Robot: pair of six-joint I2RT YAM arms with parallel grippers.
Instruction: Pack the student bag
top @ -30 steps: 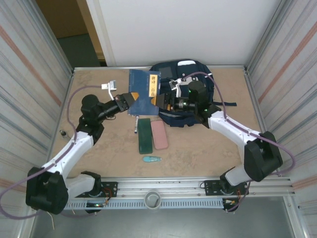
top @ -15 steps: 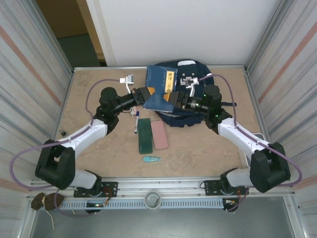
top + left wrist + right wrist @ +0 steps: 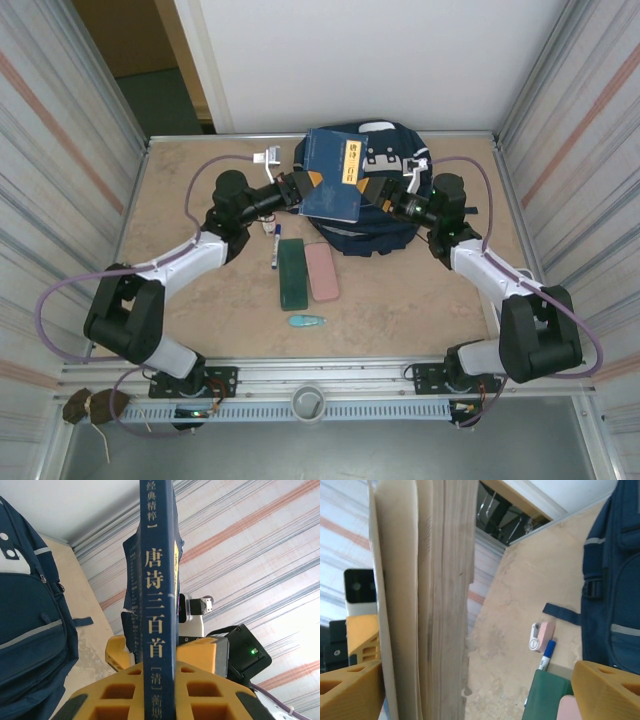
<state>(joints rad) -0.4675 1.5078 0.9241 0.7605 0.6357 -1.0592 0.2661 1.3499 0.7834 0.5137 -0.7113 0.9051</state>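
Upper centre of the overhead view: the left gripper (image 3: 303, 185) clamps a blue book (image 3: 335, 180) by its spine above the navy student bag (image 3: 395, 232). The right gripper (image 3: 380, 192) has its jaws wide apart around the page edge, gripping nothing. Held from one side only, the book may pivot and snag the bag's fabric.

You're looking at a robot test cell. Tall striped panels (image 3: 60, 180) wall in your tan surface (image 3: 400, 300) on both sides. An aluminium rail (image 3: 330, 372) lines its near edge.
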